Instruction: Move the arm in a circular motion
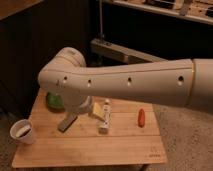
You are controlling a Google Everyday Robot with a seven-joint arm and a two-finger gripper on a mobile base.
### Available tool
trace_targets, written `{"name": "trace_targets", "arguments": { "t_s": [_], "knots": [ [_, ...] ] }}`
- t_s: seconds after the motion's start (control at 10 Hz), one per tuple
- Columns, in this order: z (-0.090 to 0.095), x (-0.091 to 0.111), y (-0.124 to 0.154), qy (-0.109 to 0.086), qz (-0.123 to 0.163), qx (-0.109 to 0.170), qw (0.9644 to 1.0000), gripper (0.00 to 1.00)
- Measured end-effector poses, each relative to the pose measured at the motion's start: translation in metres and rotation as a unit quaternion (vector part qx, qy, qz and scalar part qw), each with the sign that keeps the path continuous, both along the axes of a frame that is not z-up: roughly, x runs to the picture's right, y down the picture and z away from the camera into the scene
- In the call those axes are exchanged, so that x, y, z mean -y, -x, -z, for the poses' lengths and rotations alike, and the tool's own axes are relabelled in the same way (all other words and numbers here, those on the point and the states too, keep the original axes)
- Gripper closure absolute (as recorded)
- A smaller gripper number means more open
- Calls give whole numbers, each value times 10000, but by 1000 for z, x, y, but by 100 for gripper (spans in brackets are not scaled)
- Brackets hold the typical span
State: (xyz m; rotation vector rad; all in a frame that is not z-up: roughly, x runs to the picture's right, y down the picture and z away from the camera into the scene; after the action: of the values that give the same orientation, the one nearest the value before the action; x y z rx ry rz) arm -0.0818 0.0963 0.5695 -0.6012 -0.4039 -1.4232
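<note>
Over the pale wooden counter (125, 147), the thick, smooth off-white robot arm (130, 85) stretches in from the right.
Beneath its rounded elbow the greyish pincer (67, 122) slants down toward the boards, between a green round object (53, 101) and a yellow block (97, 111); I cannot tell whether it touches them, how open it is or whether it holds anything.

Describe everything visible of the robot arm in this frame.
The arm is thick, smooth and off-white, plastic-looking, with small dark screw holes along it. It reaches in from the right edge, roughly level, to a rounded elbow above the wooden table. Below the elbow its greyish gripper slants down toward the tabletop; contact cannot be judged.
</note>
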Motion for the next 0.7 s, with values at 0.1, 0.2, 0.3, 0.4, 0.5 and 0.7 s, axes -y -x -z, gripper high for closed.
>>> {"name": "trace_targets", "arguments": {
  "t_s": [0.1, 0.2, 0.3, 0.4, 0.5, 0.7],
  "knots": [
    [-11, 14, -3, 25, -3, 7, 10000, 20],
    [-18, 24, -2, 31, -9, 17, 10000, 20],
    [-22, 28, 1, 48, -11, 32, 10000, 20],
    [-27, 34, 14, 61, 9, 64, 10000, 20],
    [-30, 36, 28, 71, 29, 66, 9999, 20],
    [-34, 42, 53, 75, 33, 67, 9999, 20]
  ]
}}
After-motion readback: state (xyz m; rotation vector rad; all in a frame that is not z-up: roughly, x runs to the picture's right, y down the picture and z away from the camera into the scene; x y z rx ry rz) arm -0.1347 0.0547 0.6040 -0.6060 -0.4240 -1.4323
